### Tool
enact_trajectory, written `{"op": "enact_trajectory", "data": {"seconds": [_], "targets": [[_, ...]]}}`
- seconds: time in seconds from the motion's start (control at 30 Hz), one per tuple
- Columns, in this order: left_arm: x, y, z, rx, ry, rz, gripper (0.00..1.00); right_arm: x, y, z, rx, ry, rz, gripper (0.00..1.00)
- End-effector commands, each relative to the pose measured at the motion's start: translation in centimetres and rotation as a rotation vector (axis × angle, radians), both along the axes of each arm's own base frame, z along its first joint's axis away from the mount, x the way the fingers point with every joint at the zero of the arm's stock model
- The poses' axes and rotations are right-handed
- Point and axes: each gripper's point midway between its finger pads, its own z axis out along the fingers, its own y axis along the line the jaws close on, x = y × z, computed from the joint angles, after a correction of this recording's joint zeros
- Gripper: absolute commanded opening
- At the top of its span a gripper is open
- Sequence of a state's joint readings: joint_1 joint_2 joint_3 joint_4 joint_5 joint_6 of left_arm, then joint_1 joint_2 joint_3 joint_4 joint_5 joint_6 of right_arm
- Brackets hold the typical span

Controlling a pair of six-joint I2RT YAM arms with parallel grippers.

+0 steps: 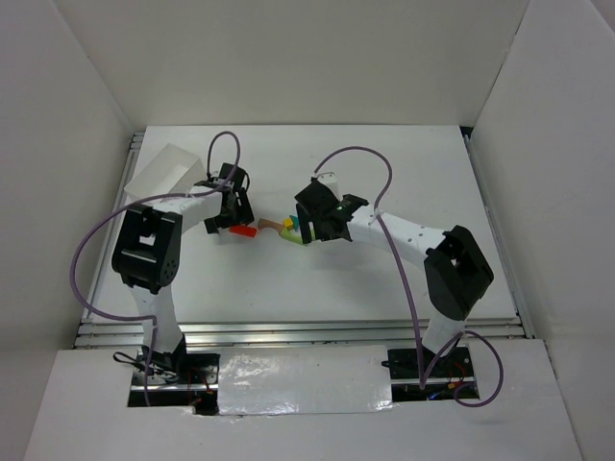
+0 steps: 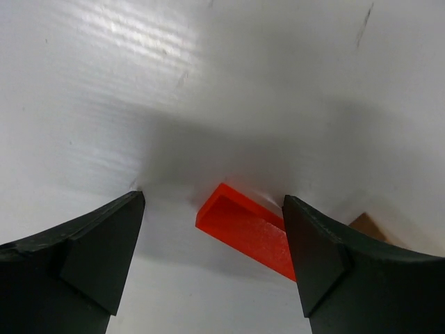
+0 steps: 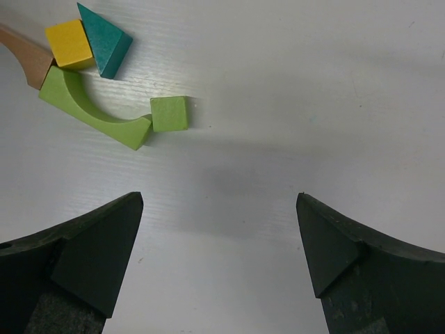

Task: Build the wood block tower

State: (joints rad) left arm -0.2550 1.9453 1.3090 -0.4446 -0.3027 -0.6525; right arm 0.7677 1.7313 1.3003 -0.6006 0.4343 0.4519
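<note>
The wood blocks lie loose and flat on the white table, not stacked. A red bar block [image 2: 247, 233] lies between the open jaws of my left gripper [image 2: 213, 199], close to the right finger; it also shows in the top view [image 1: 244, 230] beside that gripper [image 1: 229, 223]. A tan block [image 2: 367, 225] peeks out behind the right finger. In the right wrist view lie a yellow cube [image 3: 69, 43], a teal triangle [image 3: 104, 42], a green arch [image 3: 90, 115], a green cube [image 3: 169, 113] and a tan piece [image 3: 24, 50]. My right gripper [image 3: 220, 197] is open and empty, just short of them.
A white rectangular box [image 1: 165, 173] lies at the back left, behind the left arm. White walls close in the table on three sides. The block cluster [image 1: 291, 230] sits mid-table between both grippers.
</note>
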Motion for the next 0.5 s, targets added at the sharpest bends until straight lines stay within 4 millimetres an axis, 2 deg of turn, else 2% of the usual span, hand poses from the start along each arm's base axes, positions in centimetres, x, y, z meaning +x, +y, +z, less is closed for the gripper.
{"op": "enact_trajectory", "data": {"seconds": [0.0, 0.03, 0.17, 0.3, 0.47], "targets": [[-3.2, -0.9, -0.3, 0.005, 0.042, -0.020, 0.93, 0.2, -0.7, 1.6, 0.016, -0.045, -0.030, 1.00], [-3.7, -1.6, -0.4, 0.009, 0.045, -0.039, 0.92, 0.1, -0.6, 1.5, 0.019, -0.041, -0.029, 1.00], [-4.8, -2.3, -0.9, 0.032, 0.062, -0.044, 0.90, -0.3, -0.7, 1.2, 0.017, -0.029, -0.031, 1.00], [-5.7, -2.1, -1.0, 0.053, 0.071, -0.037, 0.87, -0.6, -0.9, 0.6, 0.002, -0.018, -0.031, 1.00], [-6.0, -2.1, -0.9, 0.043, 0.061, -0.033, 0.79, -0.6, -0.9, 0.7, -0.002, -0.018, -0.041, 1.00]]}}
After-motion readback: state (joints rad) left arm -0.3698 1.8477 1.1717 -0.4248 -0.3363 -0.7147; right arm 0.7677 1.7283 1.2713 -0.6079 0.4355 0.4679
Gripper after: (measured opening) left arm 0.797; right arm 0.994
